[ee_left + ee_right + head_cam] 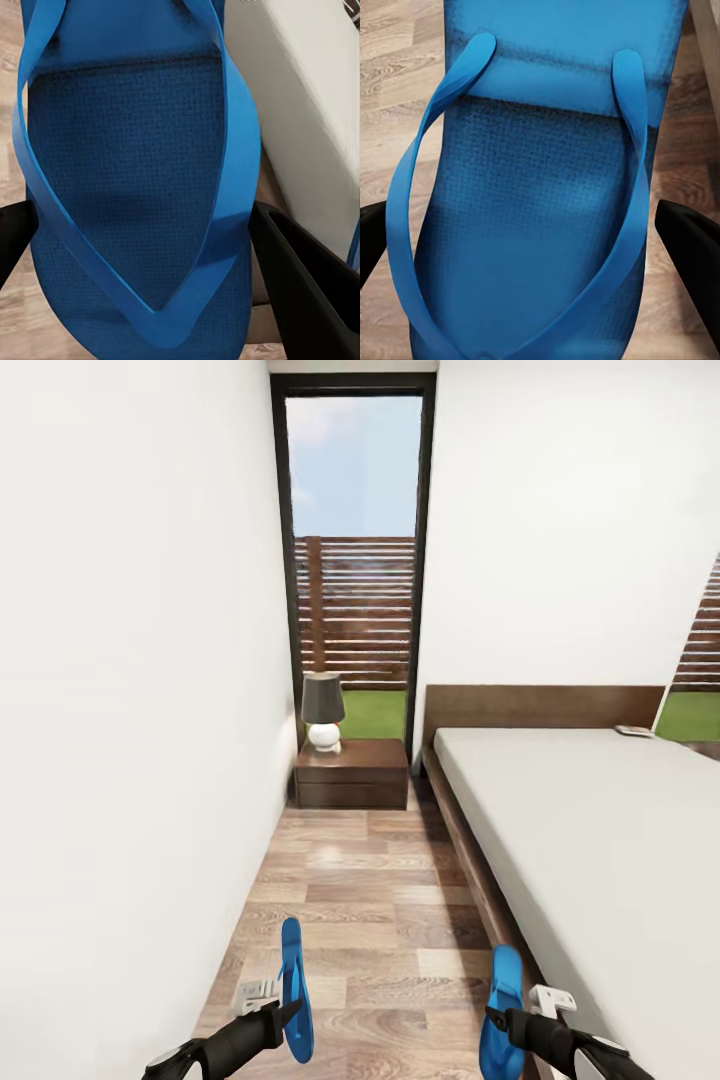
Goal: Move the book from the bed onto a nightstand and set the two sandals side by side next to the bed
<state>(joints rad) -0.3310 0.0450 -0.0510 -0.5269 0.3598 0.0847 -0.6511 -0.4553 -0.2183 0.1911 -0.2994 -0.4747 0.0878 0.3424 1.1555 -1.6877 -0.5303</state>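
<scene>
Left pincer [282, 1008] clamped on one blue sandal [293, 990], right pincer [503, 1017] on the other sandal [502, 1012], both above the plank floor [370, 900] beside the bed [590, 810]. Book [634, 731] near the headboard. Nightstand [352, 772] with lamp [323, 710] ahead.

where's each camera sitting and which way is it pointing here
Head view: on the robot's head, looking forward and down the aisle between wall and bed toward the nightstand; both arms show, left end effector and right end effector each holding a sandal.
Left wrist view: near the left end effector, looking along its dark fingers at the left sandal.
Right wrist view: near the right end effector, looking at the right sandal over the wood floor.
Shared: each sandal appears in the head view and one wrist view.
</scene>
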